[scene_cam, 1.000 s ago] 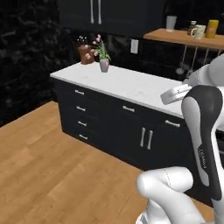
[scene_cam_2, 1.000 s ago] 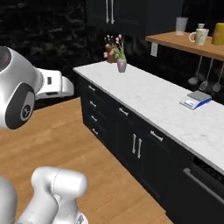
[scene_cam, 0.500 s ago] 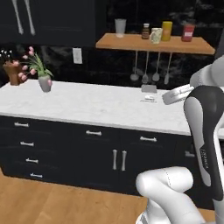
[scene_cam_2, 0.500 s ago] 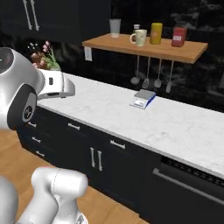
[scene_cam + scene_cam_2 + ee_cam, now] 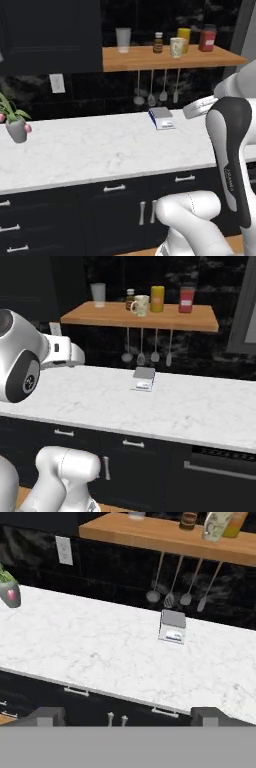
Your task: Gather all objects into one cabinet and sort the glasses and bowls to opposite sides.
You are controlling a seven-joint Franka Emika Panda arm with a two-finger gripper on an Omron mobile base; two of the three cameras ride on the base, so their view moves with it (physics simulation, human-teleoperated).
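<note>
On the light wooden shelf [image 5: 170,57] stand a yellow canister [image 5: 184,39] [image 5: 157,298] [image 5: 235,524] and, just left of it, one cream mug [image 5: 176,47] [image 5: 140,305] [image 5: 216,524]. The second mug and the black bowl are out of view. A black wall cabinet [image 5: 50,35] hangs left of the shelf with its door shut. My gripper [image 5: 129,717] is open with nothing between its fingers. It hovers in front of the counter, well below and short of the shelf.
The shelf also carries a pale glass [image 5: 122,39], a brown bottle [image 5: 158,42] and a red jar [image 5: 207,38]. Utensils [image 5: 141,358] hang beneath it. A small grey scale [image 5: 143,378] lies on the white marble counter [image 5: 90,150], and a potted plant [image 5: 15,125] stands at the left.
The base has driven and turned, so the whole scene slid left and the shelf and counter now face me closer. The arm keeps its pose relative to the base.
</note>
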